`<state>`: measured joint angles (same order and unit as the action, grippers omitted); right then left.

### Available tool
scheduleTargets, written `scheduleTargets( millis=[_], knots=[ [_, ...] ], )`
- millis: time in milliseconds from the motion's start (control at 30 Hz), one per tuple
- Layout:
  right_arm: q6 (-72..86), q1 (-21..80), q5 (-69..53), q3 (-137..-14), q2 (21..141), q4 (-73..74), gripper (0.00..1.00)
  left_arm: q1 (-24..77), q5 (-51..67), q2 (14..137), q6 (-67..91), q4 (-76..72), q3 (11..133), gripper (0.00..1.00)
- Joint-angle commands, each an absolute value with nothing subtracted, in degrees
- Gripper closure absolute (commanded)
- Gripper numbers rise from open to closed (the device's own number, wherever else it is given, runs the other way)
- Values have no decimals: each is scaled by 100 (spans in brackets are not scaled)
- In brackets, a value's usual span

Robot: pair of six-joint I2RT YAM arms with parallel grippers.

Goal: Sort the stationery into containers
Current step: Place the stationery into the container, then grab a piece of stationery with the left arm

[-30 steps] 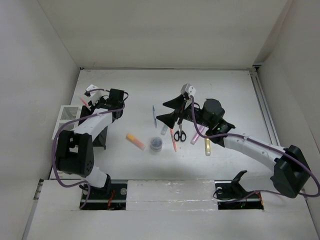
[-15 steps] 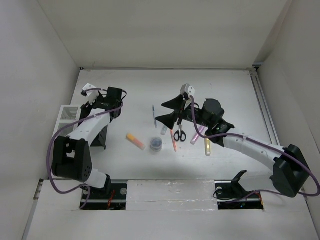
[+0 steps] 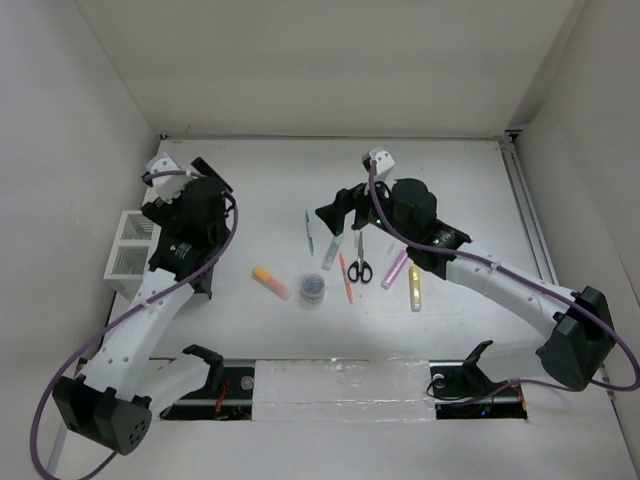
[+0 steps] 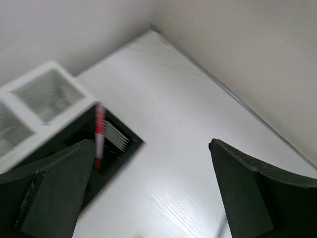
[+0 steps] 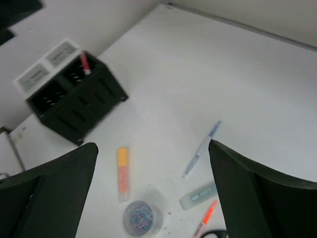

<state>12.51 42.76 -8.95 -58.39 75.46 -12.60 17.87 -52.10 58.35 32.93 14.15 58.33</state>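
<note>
We log one red pen in the black holder. Scissors, tub and highlighters lie unsorted mid-worktop. Left gripper and right gripper are both spread, empty.

No readable text, labels, brands, numbers; any marking on green highlighter too blurred

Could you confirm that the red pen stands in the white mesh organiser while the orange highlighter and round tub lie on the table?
Not quite: the red pen stands in the black slatted holder, next to the white mesh organiser, as the right wrist view shows. The orange highlighter and round tub do lie on the table.
</note>
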Motion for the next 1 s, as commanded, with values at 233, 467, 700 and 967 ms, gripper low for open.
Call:
scheduleTargets(
  millis=[233, 467, 700, 967],
  knots=[
    [2301, 4088, 2634, -6284, 7524, 1309, 0, 3700, -3993, 6538, 2900, 1713, 6670, 0],
    [2776, 3543, 3181, -6600, 7128, 2520, 0, 3499, -3439, 8216, 3559, 2329, 7365, 0],
    [2979, 3332, 3349, -6407, 7128, 2839, 0, 3357, -2866, 9763, 3445, 2328, 8050, 0],
    [2462, 3270, 2322, -6135, 6856, 2225, 0, 3357, -2558, 10828, 3621, 2741, 8525, 7]
  ],
)
